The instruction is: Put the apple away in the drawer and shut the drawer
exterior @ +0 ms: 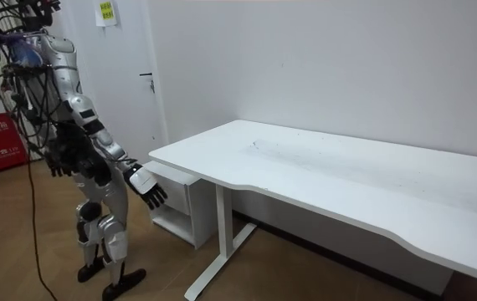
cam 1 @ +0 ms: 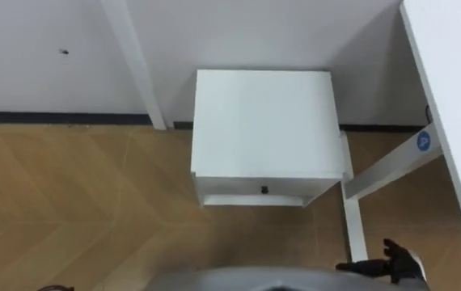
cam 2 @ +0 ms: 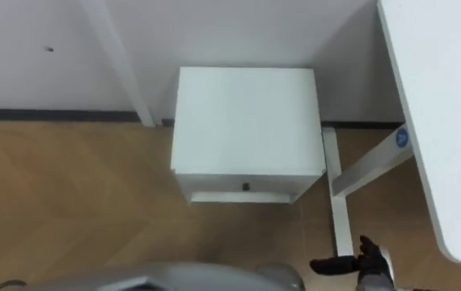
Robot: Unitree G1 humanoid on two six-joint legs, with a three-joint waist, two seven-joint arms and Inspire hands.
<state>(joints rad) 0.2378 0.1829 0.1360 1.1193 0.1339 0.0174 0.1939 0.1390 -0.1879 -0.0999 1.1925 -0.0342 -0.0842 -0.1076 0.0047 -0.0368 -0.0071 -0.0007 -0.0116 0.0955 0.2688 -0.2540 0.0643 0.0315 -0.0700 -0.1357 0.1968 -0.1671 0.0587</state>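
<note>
Drawer (cam 1: 264, 190) sits at the top front of a small white cabinet (cam 1: 263, 121) that stands on the wooden floor (cam 1: 77, 202) against the wall; in the left eye view its front, marked by a small dark knob (cam 1: 264, 189), looks level with the cabinet's front edge (the steep angle does not let me tell more). Just to the right stands the white leg (cam 1: 353, 218) of the surface (cam 1: 457, 97), whose top runs along the right edge. The right hand (cam 1: 394, 265) shows at the lower right, high above the floor and well apart from the drawer, fingers straight and spread wide. In the room view the robot stands facing the cabinet (exterior: 176, 201) at the end of the surface (exterior: 347, 176), its right arm reaching forward with the right hand (exterior: 148, 187) splayed short of the cabinet; the left hand (exterior: 58, 160) hangs by the hip, and I cannot tell whether it is wide or closed. In the right eye view the drawer (cam 2: 245, 187) again lies under the cabinet's top, and the right hand (cam 2: 365, 263) is spread above the leg's foot.
</note>
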